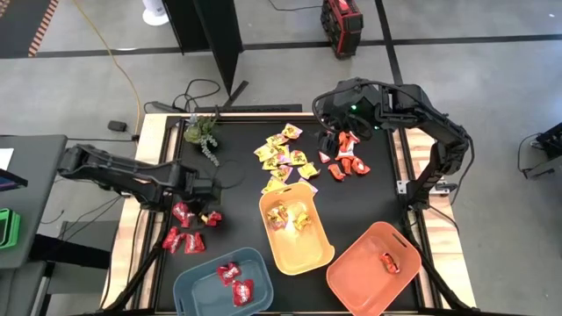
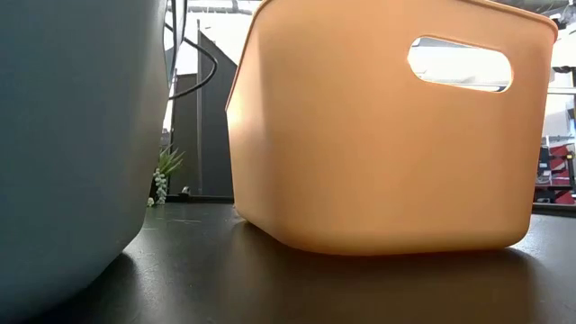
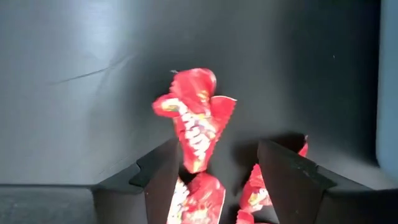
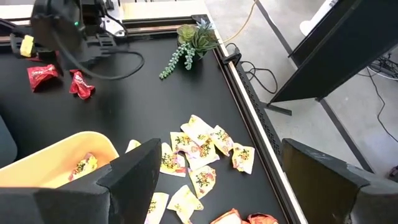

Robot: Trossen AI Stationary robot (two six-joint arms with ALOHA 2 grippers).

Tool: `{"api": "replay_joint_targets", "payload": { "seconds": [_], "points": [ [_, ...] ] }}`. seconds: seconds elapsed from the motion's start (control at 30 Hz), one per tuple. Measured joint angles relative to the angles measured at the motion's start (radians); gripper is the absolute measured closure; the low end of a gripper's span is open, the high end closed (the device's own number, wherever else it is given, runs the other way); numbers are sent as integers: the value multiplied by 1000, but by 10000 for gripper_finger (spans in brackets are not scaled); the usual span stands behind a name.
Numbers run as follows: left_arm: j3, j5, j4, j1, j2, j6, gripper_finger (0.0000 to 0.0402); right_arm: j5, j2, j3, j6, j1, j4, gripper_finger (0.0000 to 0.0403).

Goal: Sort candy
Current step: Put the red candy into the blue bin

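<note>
The left arm is stretched low across the table's left side, its left gripper [image 1: 209, 200] angled down over the deep red candy [image 1: 184, 226]. In the left wrist view the fingers [image 3: 163, 180] are seen parted, one deep red sweet [image 3: 196, 118] just ahead of the tips, more between them, nothing clamped. The right arm is folded over the far right corner, the right gripper [image 4: 214, 180] spread wide and empty above the yellow candy [image 4: 196, 149]; orange-red candy [image 1: 344, 156] lies directly beneath it.

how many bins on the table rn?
3, all along the near edge: blue-grey bin at left, yellow bin in the middle, orange bin at right. Each holds some candy.
</note>
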Motion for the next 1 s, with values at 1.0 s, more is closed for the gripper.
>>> {"api": "replay_joint_targets", "payload": {
  "seconds": [1.0],
  "points": [
    [-14,-145,41,-63,273,-149,240,1,0,0,3,0,7,58]
  ]
}}
